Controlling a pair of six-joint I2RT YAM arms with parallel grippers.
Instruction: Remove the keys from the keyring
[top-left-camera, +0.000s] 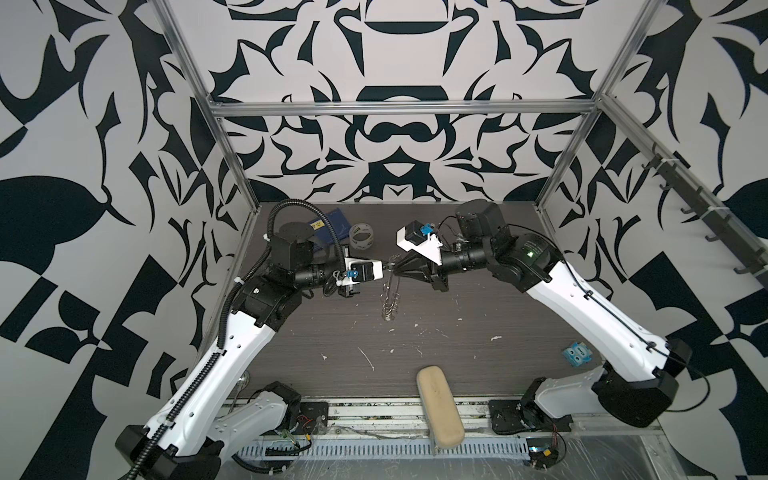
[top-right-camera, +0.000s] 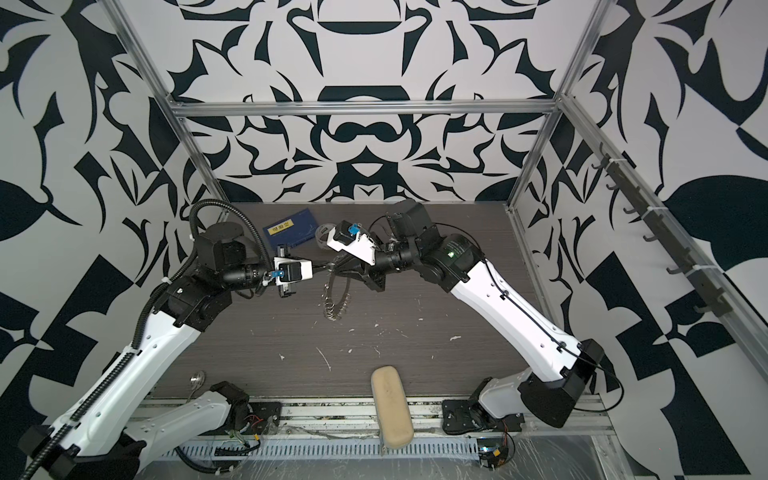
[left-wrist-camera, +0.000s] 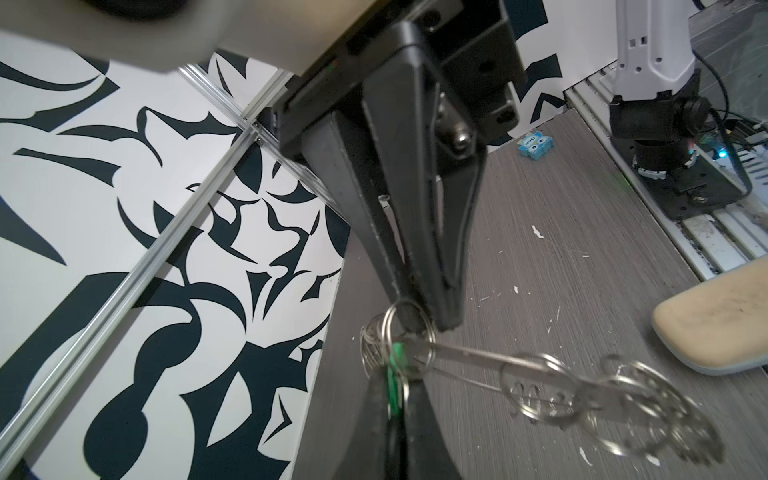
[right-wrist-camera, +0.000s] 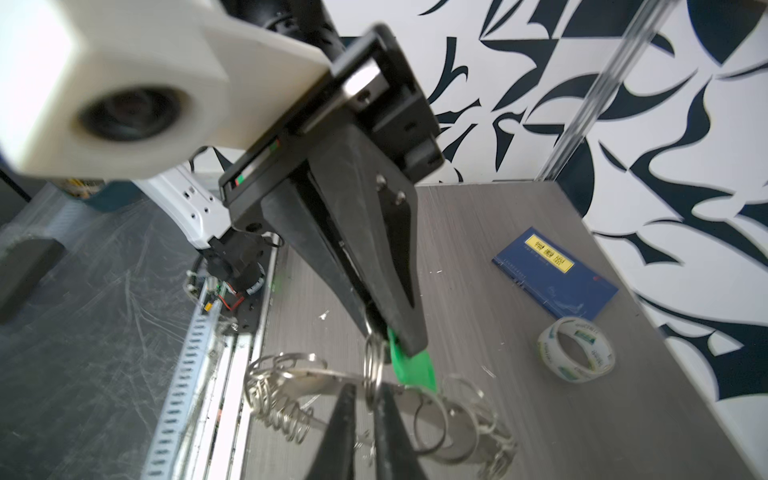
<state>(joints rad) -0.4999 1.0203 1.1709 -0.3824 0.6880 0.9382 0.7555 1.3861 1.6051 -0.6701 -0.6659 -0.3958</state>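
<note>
Left gripper, closest to its own wrist lens, is pressed together on the green key, pinching it flat. Right gripper meets it tip to tip above the table. Its jaws stand a sliver apart with one wire loop between them, and whether they bite that loop I cannot tell. Keyring hangs from this meeting point, slanting down toward the table.

My reading is that the arms hold everything raised so one can anchor the key while the other works the loop off it (pulling apart needs two holds).

Fingers cover the spot where key joins loop, so how far it is threaded is unknown. Far rim of the keyring is blurred in both wrist views, and whether it touches the table is unclear. In both top views the key is hidden between the grippers.
</note>
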